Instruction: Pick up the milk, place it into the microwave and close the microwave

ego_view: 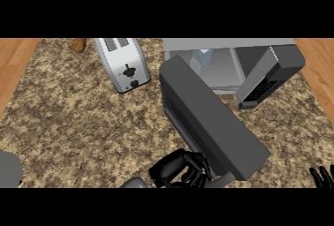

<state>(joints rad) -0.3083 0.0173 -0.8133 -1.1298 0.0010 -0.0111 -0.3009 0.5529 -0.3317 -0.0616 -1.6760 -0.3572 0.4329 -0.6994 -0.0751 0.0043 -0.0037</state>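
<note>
Head view: the milk (pixel 203 59) already stands inside the microwave (pixel 225 46). Your left hand (pixel 176 170), fingers curled, presses the open door (pixel 212 121); push it round steadily. Your right hand (pixel 321 176) rests open at the lower right edge.

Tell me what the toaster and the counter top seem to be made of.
The toaster looks like brushed or polished metal: pale silver body with light streaks, and dark slots and lever. The counter top looks like speckled granite-like stone: mottled brown and beige grains. Gloss is hard to judge.

Right hand (pixel 321 176) cut off at frame edge – milk (pixel 201 62) partly hidden behind microwave door (pixel 210 121).
</note>
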